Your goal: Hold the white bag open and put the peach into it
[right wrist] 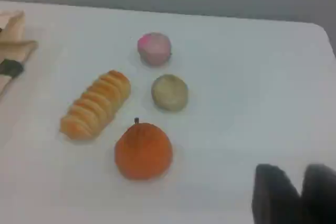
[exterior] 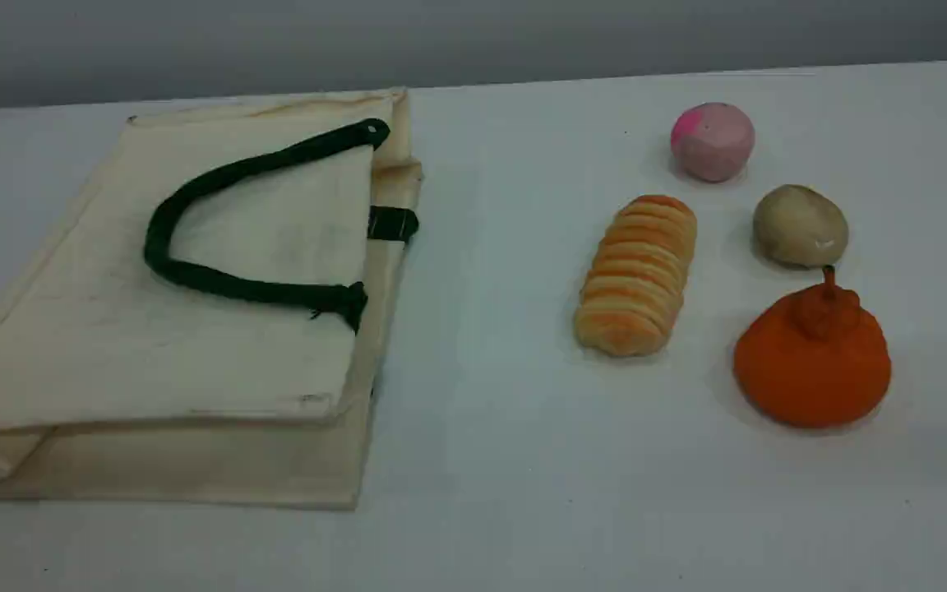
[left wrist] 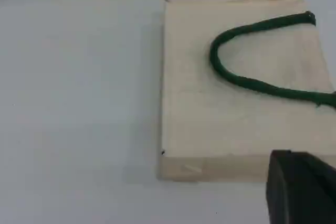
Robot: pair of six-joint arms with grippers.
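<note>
The white bag (exterior: 194, 329) lies flat and closed on the left of the table, its dark green rope handle (exterior: 163, 238) resting on top. Across the table at the far right sits the peach (exterior: 712, 141), pale pink with a brighter pink patch. Neither arm appears in the scene view. In the left wrist view the white bag (left wrist: 210, 119) fills the right side, and my left gripper (left wrist: 299, 187) shows as one dark fingertip near the bag's front edge, apart from it. The right wrist view has the peach (right wrist: 154, 49) far ahead; my right gripper (right wrist: 302, 195) hangs with fingertips narrowly parted and nothing between them.
A ribbed bread roll (exterior: 638, 275), a beige potato-like lump (exterior: 800, 225) and an orange stemmed fruit (exterior: 812, 362) lie close around the peach. The table's far edge (exterior: 687, 76) runs just behind it. A grey wall rises beyond.
</note>
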